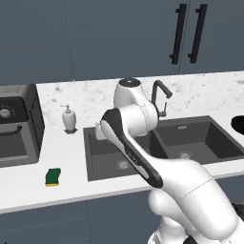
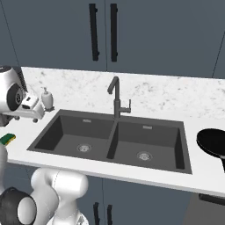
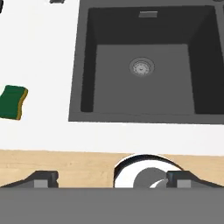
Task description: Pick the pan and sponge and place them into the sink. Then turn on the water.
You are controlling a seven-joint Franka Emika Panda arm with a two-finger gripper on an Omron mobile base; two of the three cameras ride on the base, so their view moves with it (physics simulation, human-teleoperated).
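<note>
The green-and-yellow sponge (image 1: pixel 53 177) (image 2: pixel 7 139) (image 3: pixel 13 102) lies flat on the white counter, left of the sink (image 1: pixel 90 157) (image 2: pixel 110 151) (image 3: pixel 78 65). On the counter right of the sink rests the black pan (image 2: pixel 213 143) (image 1: pixel 238 124), cut off by the picture edge. My gripper (image 3: pixel 111 179) hovers open over the counter's front edge by the left basin, its fingertips (image 3: pixel 41 179) wide apart with nothing between them. The sponge is off to its left. Both basins hold nothing, and no water falls from the tall dark faucet (image 1: pixel 159 97) (image 2: pixel 116 99).
A white soap dispenser (image 1: pixel 69 119) (image 2: pixel 47 99) stands behind the sink's left corner. A black appliance (image 1: pixel 16 128) sits at the counter's far left. Dark cabinets with long black handles (image 2: pixel 103 33) hang above. My own arm crosses in front of the basins in the left base view.
</note>
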